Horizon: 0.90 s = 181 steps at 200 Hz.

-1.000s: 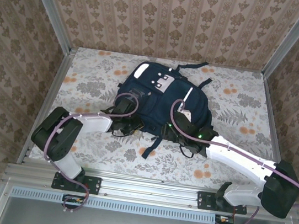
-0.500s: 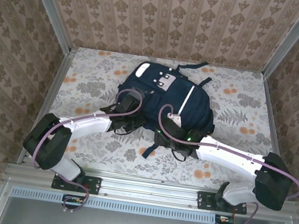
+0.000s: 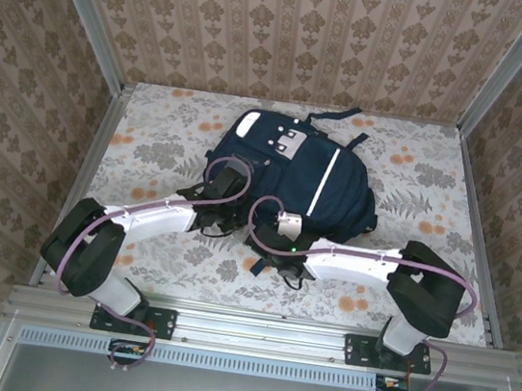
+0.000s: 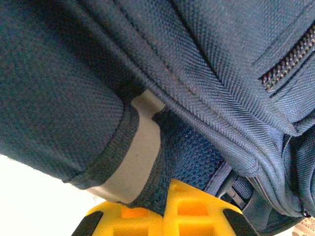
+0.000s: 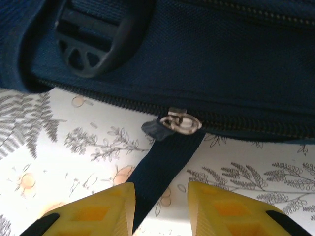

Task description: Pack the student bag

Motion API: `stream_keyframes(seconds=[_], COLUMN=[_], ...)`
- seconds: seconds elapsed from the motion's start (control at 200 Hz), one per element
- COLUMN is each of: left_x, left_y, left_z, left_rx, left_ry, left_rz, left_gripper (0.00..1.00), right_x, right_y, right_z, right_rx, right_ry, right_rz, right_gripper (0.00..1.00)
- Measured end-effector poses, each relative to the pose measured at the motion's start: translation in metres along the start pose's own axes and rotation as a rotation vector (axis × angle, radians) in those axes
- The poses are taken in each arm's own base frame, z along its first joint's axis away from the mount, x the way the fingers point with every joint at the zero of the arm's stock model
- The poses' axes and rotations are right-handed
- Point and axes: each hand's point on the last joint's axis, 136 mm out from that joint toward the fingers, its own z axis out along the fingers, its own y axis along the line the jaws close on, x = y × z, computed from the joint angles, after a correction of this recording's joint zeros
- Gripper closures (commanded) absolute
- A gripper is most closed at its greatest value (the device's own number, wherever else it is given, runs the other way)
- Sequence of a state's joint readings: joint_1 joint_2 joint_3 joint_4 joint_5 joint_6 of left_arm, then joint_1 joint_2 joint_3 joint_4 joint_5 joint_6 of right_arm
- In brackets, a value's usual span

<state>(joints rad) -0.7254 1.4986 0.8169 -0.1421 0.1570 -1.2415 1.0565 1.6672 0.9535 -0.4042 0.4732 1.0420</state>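
The student bag [image 3: 302, 177], navy with a white stripe and white patches, lies flat in the middle of the table. My left gripper [image 3: 227, 212] is at its near left edge. In the left wrist view the left gripper [image 4: 165, 189] is shut on a dark-edged grey strip [image 4: 140, 147] of the student bag [image 4: 221, 59]. My right gripper [image 3: 267, 240] is at the bag's near edge. In the right wrist view the right gripper [image 5: 161, 189] is open, a navy strap [image 5: 162, 162] runs loose between its fingers, and a metal zipper pull [image 5: 181, 122] sits just ahead on the shut zipper.
The floral tablecloth [image 3: 417, 193] lies bare to the right and left of the bag. Patterned walls and metal rails close in three sides. A black plastic buckle [image 5: 93, 39] hangs on the bag above the zipper. Loose straps [image 3: 342, 119] trail off the bag's far end.
My right gripper has swung left along the bag's near edge to the trailing strap, and its jaws have narrowed. The left gripper has closed fully on the bag's edge and risen a little.
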Motion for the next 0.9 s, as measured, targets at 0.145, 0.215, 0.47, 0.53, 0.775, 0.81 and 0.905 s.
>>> stream_keyframes(seconds=[0.145, 0.215, 0.47, 0.53, 0.775, 0.81, 0.905], left_x=[0.001, 0.001, 0.002, 0.002, 0.002, 0.003, 0.003], left_y=[0.000, 0.000, -0.005, -0.006, -0.007, -0.006, -0.007], left_z=[0.000, 0.000, -0.006, -0.007, -0.007, -0.007, -0.007], left_rx=[0.002, 0.003, 0.022, 0.027, 0.031, 0.031, 0.032], left_ry=[0.005, 0.007, 0.007, 0.005, 0.009, 0.011, 0.012], left_rz=[0.000, 0.000, 0.003, 0.004, 0.004, 0.004, 0.004], left_gripper=[1.00, 1.00, 1.00, 1.00, 1.00, 1.00, 1.00], right_x=[-0.007, -0.012, -0.028, -0.031, -0.036, -0.036, -0.037], right_y=[0.005, 0.008, 0.014, 0.013, -0.003, -0.005, -0.007], right_z=[0.005, 0.005, 0.008, 0.010, 0.009, 0.008, 0.008], right_rx=[0.015, 0.012, 0.065, 0.090, 0.190, 0.199, 0.206], right_ry=[-0.035, -0.053, -0.112, -0.124, -0.165, -0.169, -0.181], right_rz=[0.013, 0.022, 0.062, 0.072, 0.101, 0.104, 0.120], right_gripper=[0.63, 0.63, 0.63, 0.63, 0.60, 0.53, 0.51])
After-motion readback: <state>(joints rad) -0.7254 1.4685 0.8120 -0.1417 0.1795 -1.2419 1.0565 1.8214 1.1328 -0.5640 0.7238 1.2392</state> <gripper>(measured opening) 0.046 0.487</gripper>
